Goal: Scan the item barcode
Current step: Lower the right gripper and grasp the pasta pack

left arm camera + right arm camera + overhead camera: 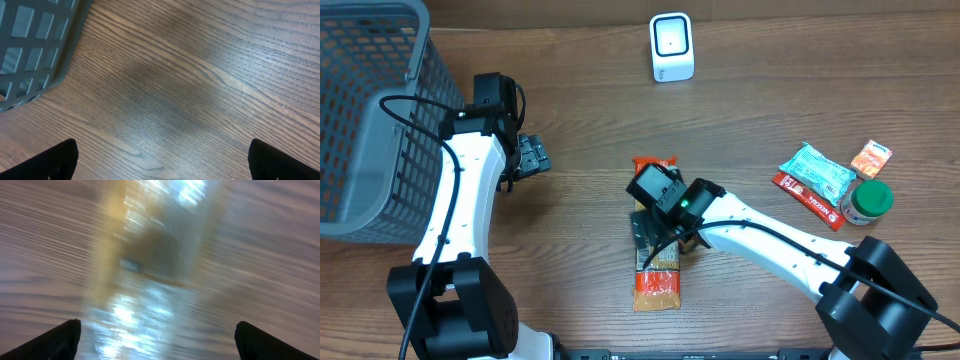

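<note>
Orange packet [657, 288], grey mesh basket [425, 90], white scanner [672, 47], wood-grain table [580, 100]

Basket [370, 110] far left, scanner [672, 47] at the back, packet [657, 288] mid-table under right pincer [650, 240], snacks [817, 172] right

Wooden table [580, 90] under me: mid-brown, with long fine grain running roughly left to right in the overhead view. The surface is matte and the light on it is even and soft, with no hard-edged shadows.

Far edge, top of the overhead view: a paler tan band [820, 8], possibly a wall or the table's rim; the view is too thin to tell.

Left corner: a grey mesh basket [370, 110] stands on the wood, its wall tall and its base rim touching the tabletop.

Left wrist view: the grain slants diagonally, with a broad dim patch [160, 105] mid-frame. Right wrist view: the wood is smeared to pale streaks.
</note>
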Controlling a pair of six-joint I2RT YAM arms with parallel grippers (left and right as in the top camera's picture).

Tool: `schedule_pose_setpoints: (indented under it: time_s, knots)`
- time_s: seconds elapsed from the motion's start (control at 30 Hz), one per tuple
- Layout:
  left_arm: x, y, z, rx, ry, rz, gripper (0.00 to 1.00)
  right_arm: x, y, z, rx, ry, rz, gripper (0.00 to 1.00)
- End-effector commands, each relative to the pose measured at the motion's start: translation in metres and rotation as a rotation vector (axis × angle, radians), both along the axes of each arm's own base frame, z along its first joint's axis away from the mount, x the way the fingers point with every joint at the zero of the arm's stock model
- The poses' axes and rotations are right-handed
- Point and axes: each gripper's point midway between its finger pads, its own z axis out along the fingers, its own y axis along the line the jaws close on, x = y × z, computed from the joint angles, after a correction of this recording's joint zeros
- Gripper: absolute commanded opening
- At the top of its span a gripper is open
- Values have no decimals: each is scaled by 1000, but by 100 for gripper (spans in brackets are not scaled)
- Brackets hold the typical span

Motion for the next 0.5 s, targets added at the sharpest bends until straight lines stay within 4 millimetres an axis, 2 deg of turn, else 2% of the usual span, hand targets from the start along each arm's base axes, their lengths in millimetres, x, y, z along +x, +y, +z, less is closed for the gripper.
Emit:
schedule_pose_setpoints:
  time_s: [0.0,0.03,0.07,0.1,0.13,0.2,0.33,0.47]
  knots:
    - [4,0,12,14,-30,-26,100,-16,53,31,258,104,106,100]
    - [4,0,12,14,-30,-26,100,-20,62,35,307,126,128,98]
    - [4,0,12,14,-30,-26,100,-21,67,38,336,131,140,79]
    - [4,0,12,14,-30,-26,100,-21,70,39,349,126,143,54]
    - [4,0,12,14,-30,-26,100,-19,71,40,355,121,133,35]
    - [4,0,12,14,-30,-26,100,-16,70,35,345,123,63,4]
    - [4,0,12,14,-30,-26,100,-21,73,19,324,136,19,4]
    - [4,0,12,14,-30,-26,100,-32,76,-9,284,205,-47,4]
